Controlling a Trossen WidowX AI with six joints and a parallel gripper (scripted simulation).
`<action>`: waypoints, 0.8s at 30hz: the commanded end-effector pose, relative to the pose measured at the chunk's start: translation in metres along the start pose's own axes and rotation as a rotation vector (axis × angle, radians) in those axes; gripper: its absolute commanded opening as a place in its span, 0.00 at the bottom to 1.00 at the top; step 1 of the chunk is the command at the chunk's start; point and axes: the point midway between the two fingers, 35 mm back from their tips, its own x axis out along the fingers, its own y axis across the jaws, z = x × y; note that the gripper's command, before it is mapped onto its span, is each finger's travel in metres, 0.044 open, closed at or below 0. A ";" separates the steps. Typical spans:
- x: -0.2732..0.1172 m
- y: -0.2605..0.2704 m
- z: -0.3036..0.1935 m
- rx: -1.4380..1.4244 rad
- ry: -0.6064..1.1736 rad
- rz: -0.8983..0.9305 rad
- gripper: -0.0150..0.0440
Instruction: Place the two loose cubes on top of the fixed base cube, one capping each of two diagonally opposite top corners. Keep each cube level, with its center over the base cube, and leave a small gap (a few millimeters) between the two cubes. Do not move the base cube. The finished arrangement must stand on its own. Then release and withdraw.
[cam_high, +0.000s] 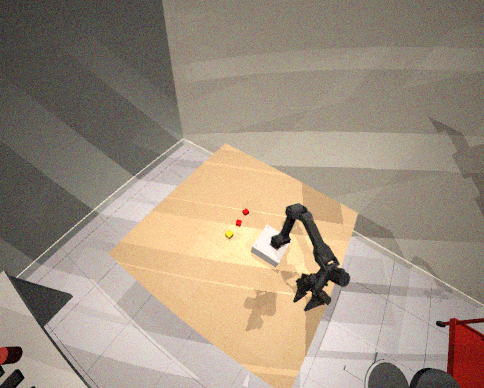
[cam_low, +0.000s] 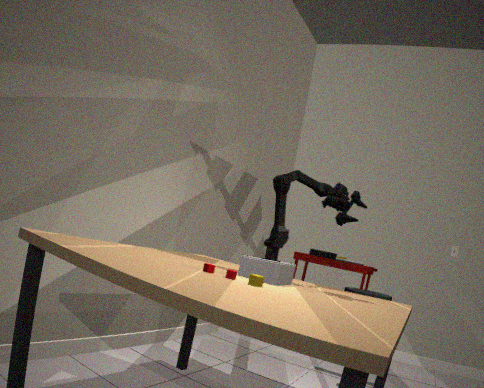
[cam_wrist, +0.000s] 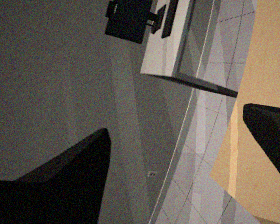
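Observation:
Two small red cubes lie apart on the table: one red cube (cam_high: 245, 212) (cam_low: 209, 268) and the other red cube (cam_high: 238, 223) (cam_low: 231, 274), which is nearer the yellow one. The yellow cube (cam_high: 229, 234) (cam_low: 256, 280), the base by its colour, sits on the table beyond them in the same rough row, with nothing on top. My gripper (cam_high: 300, 305) (cam_low: 361, 213) (cam_wrist: 177, 123) is open and empty, raised high above the table and well off to the side of all three cubes. No cube shows in the wrist view.
A white box (cam_high: 265, 244) (cam_low: 267, 270) stands at the foot of the arm, close to the cubes. The wooden table (cam_high: 185, 280) (cam_low: 300, 320) (cam_wrist: 262, 75) has its edge in the wrist view. A red bench (cam_high: 467, 355) (cam_low: 335, 261) stands beyond the table.

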 end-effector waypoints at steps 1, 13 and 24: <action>0.001 0.000 0.001 -0.001 -0.004 -0.002 0.89; 0.058 -0.029 0.064 -0.207 -0.140 -0.165 0.70; 0.099 -0.067 0.120 -0.426 -0.186 -0.353 0.70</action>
